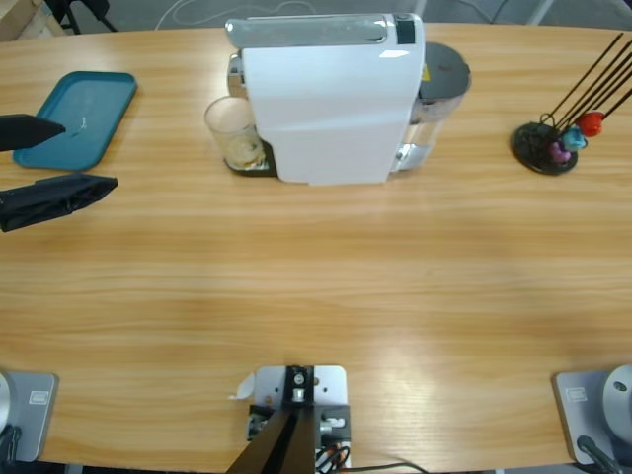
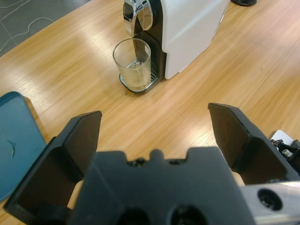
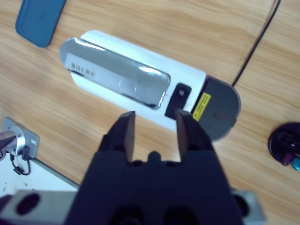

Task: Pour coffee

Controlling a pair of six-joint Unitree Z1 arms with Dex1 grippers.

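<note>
On the wooden table (image 1: 316, 286), the white machine (image 1: 326, 99) stands over a glass (image 2: 132, 63) holding coffee (image 2: 136, 79). My left gripper (image 2: 154, 126) gapes wide, empty. Only my right gripper (image 3: 154, 126), narrowly parted and empty, views the machine's top.

The coffee machine (image 1: 331, 109) is plain white with a shiny chrome lid and a dark grey round tank at the back, plus a little yellow sticker (image 3: 202, 104) on top. The glass (image 2: 133, 65) is clear, and the coffee (image 2: 136, 78) in it is pale tan. The tray (image 1: 81, 117) is teal. The table (image 1: 316, 286) is light wood with a fine grain. The capsules (image 1: 575, 133) on the black stand are blue, red and purple.
</note>
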